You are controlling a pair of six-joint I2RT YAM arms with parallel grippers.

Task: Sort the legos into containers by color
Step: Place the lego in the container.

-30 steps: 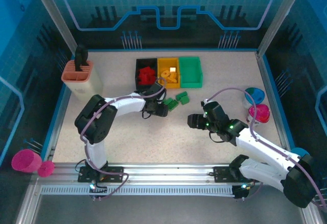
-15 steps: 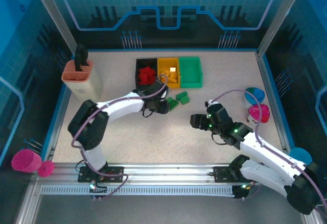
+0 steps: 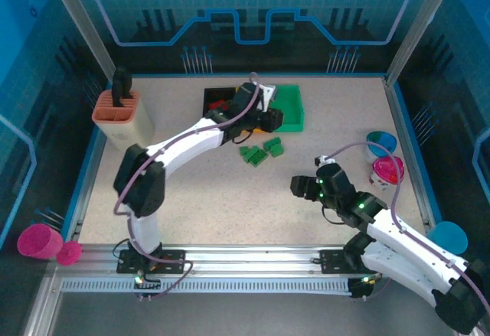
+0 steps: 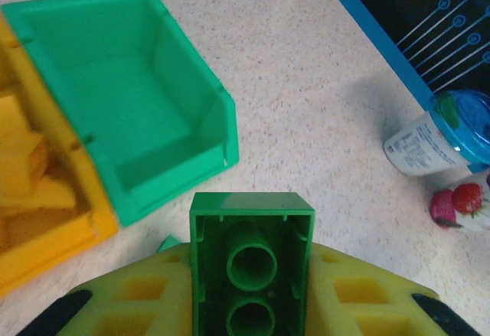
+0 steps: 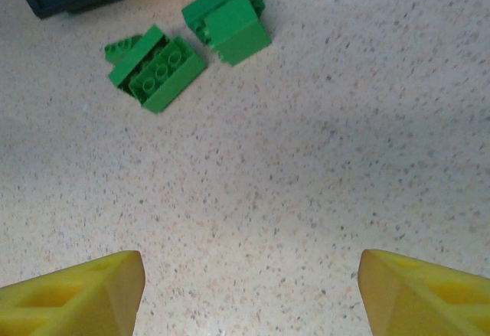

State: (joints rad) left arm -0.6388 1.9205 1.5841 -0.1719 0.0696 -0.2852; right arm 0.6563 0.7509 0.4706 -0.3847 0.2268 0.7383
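The left fingers [image 4: 130,298] clamp 1 green lego [image 4: 252,263] between them, near the green bin [image 4: 218,133]. The right fingers [image 5: 73,290] are spread apart and empty above the desk [image 5: 306,160].

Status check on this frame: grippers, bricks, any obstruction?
Left gripper shut on green brick, near green bin. Right gripper open, empty. More green bricks loose on table. Nothing between held brick and bin.
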